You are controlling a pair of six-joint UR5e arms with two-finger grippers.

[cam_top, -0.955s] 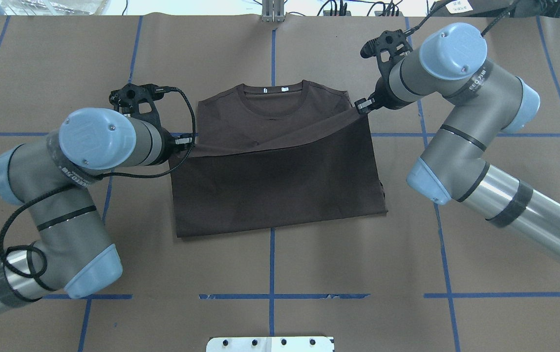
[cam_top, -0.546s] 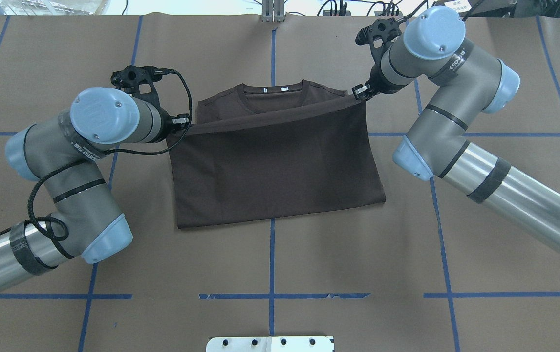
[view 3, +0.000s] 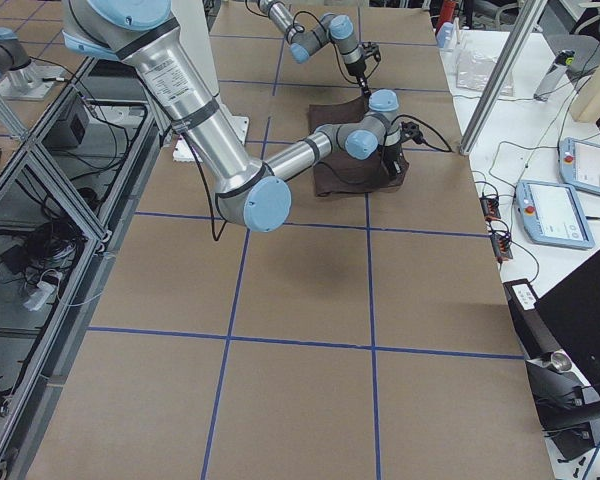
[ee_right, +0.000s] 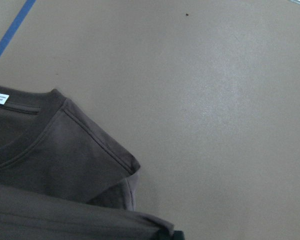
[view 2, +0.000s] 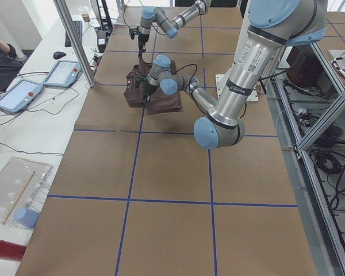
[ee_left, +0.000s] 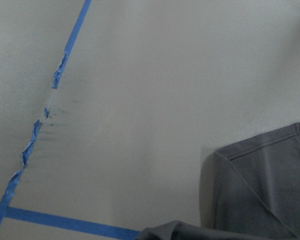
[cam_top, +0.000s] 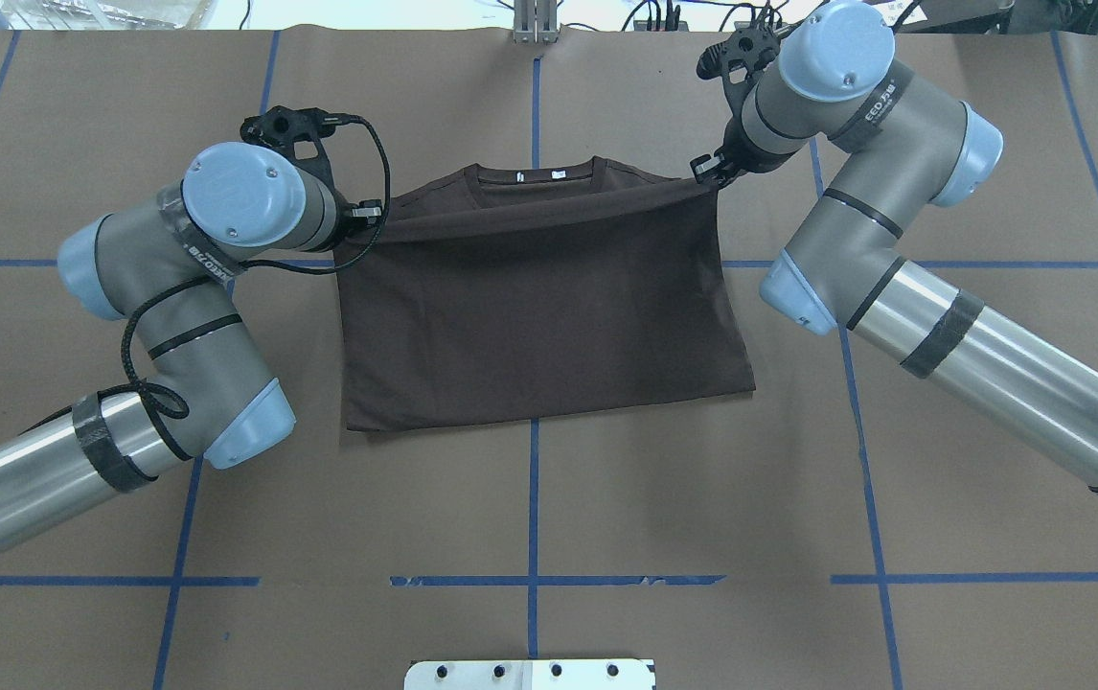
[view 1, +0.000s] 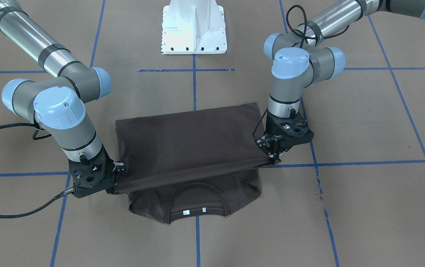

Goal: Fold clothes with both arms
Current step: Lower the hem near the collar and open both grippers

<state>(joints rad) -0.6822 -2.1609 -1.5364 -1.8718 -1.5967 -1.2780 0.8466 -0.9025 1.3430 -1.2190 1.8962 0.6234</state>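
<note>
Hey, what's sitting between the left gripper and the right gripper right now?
Only the T-shirt: its lifted edge spans from the left gripper to the right gripper, just short of the collar. The overhead exterior view shows it.

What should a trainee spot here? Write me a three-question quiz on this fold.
1. True or false: the folded layer of the T-shirt hides the white neck tags.
2. The left gripper and the right gripper each hold: A) a sleeve lying flat; B) one end of the lifted fabric edge; C) nothing.
3. Name the ribbed part that shows beyond the lifted edge.
Key: 1 false; 2 B; 3 the collar.
</note>
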